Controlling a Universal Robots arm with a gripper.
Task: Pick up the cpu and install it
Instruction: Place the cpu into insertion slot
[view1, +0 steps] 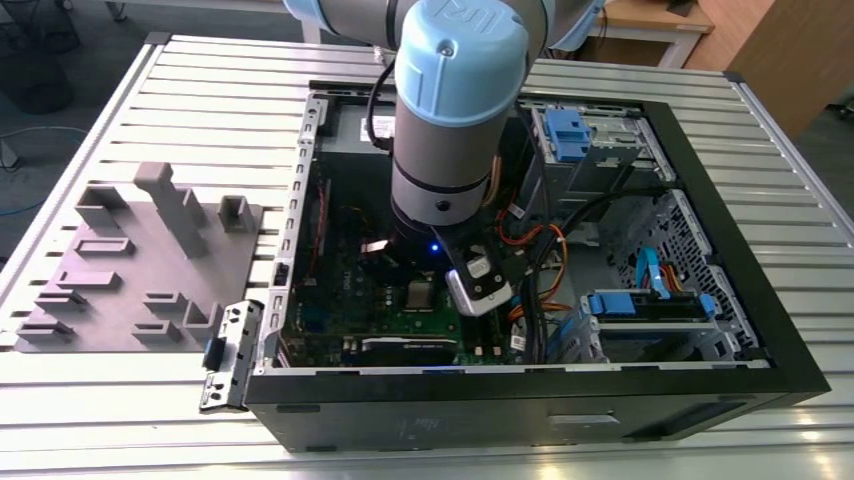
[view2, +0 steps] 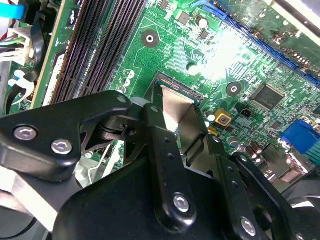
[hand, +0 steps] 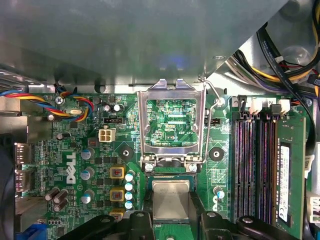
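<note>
**A:** Black links of the pincer (view2: 176, 124) loom right up front in the second wrist view. Clamped between them is the cpu (view2: 172, 106), silver top catching the light.

**B:** So it's clenched on the chip?

**A:** Looks that way. In the first wrist view the fingers (hand: 141, 220) flank it on two opposite edges, snug, with no gap I can make out.

**B:** And where's the chip?

**A:** Directly over the socket (hand: 170, 172). A dark strip of the socket peeks out past one edge. Whether the cpu is touching down or hanging just above, I can't tell.

**B:** Frame out of the way?

**A:** Yes. The frame (hand: 172, 122) is flipped open and lies back just beside the socket, with the lever (hand: 212, 92) next to it. RAM slots (hand: 255, 165) run near one side, and there's green board (hand: 75, 165) all round.

**B:** Wider picture?

**A:** In the exterior view the arm (view1: 454, 120) points straight down into the open case (view1: 534, 395). A grey tray (view1: 134, 270) lies on the bench (view1: 200, 90) at the exterior view's left, close beside the case.

**B:** Your read on the step?

**A:** Pick-up done, I'd say, and this is the seating. In my judgement it calls for the chip to be square and level to the socket. Then a gentle let-go with no pressing, since those contacts would likely bend easily.
</note>
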